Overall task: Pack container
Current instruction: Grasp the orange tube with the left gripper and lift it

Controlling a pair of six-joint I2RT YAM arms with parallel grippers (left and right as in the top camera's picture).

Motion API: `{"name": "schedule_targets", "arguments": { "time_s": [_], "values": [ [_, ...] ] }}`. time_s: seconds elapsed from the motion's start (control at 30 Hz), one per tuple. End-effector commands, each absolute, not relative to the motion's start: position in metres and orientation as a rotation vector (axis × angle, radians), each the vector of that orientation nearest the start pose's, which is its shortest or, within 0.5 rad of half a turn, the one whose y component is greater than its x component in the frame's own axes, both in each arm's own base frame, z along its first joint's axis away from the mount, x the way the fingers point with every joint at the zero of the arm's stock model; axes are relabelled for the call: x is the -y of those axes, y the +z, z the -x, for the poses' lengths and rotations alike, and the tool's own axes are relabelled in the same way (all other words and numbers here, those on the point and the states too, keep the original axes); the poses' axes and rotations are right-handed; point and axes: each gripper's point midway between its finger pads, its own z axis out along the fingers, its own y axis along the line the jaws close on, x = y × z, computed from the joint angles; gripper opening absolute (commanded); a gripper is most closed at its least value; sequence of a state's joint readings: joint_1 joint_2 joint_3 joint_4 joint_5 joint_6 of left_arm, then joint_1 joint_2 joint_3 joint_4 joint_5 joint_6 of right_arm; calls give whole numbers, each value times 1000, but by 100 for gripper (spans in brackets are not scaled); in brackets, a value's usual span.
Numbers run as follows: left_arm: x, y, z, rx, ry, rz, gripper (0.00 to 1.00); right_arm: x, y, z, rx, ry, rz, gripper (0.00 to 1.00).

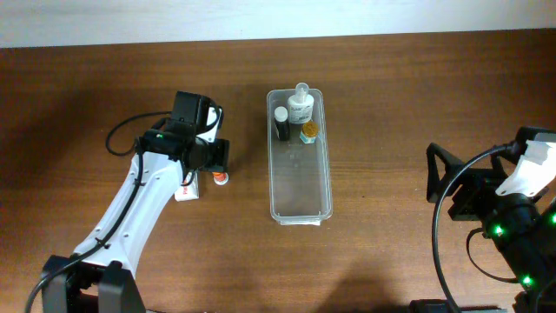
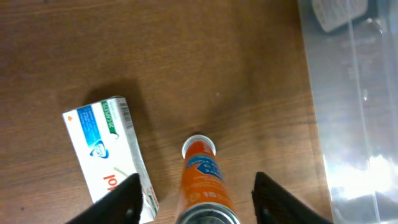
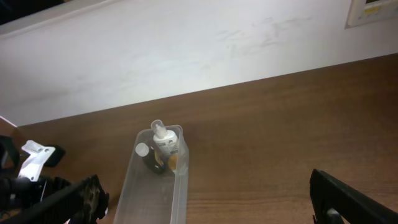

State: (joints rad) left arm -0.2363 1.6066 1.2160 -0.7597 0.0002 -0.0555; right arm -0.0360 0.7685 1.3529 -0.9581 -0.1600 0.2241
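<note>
Left gripper [image 2: 198,202] is spread open astride the orange tube [image 2: 200,174], left of the container [image 1: 300,183]. 3 items [image 1: 300,109] are packed at the container's far end. The tube and white box [image 2: 109,155] are left outside. Right gripper [image 3: 208,202] is held open, empty.

Left arm [image 1: 130,213] white with black joints, cables [image 1: 120,133], claw [image 2: 198,204]; green lights [image 1: 160,136].

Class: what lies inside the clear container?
Inside the container, at its far end: a white pump bottle, a dark bottle and a small orange item, just in front of the white one.
</note>
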Motion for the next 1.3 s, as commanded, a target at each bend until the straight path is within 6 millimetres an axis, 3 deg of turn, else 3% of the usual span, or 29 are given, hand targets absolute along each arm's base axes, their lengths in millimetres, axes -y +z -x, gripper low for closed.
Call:
{"name": "schedule_targets", "arguments": {
  "time_s": [0.0, 0.07, 0.5, 0.53, 0.6, 0.73, 0.93, 1.07, 1.17, 1.27],
  "values": [
    [89, 120, -373, -2702, -82, -229, 38, -19, 397, -229, -1934, 278, -134, 99],
    [94, 119, -371, -2709, -122, -239, 31, -19, 397, -229, -1934, 278, -134, 99],
    [97, 117, -364, -2738, -150, -248, 25, -19, 397, -229, -1934, 279, -134, 99],
    [97, 117, -364, -2737, -148, -248, 26, -19, 397, -229, -1934, 279, -134, 98],
    [96, 117, -365, -2735, -146, -247, 37, -19, 397, -229, -1934, 279, -134, 98],
    [97, 117, -366, -2730, -147, -247, 45, -19, 397, -229, -1934, 278, -134, 98],
    [96, 116, -364, -2740, -146, -247, 47, -19, 397, -229, -1934, 279, -134, 99],
    [95, 115, -359, -2760, -142, -248, 45, -19, 397, -229, -1934, 279, -134, 99],
    [94, 113, -356, -2773, -140, -249, 35, -19, 397, -229, -1934, 279, -134, 98],
    [94, 114, -357, -2771, -140, -249, 33, -19, 397, -229, -1934, 279, -134, 99]
  ]
}}
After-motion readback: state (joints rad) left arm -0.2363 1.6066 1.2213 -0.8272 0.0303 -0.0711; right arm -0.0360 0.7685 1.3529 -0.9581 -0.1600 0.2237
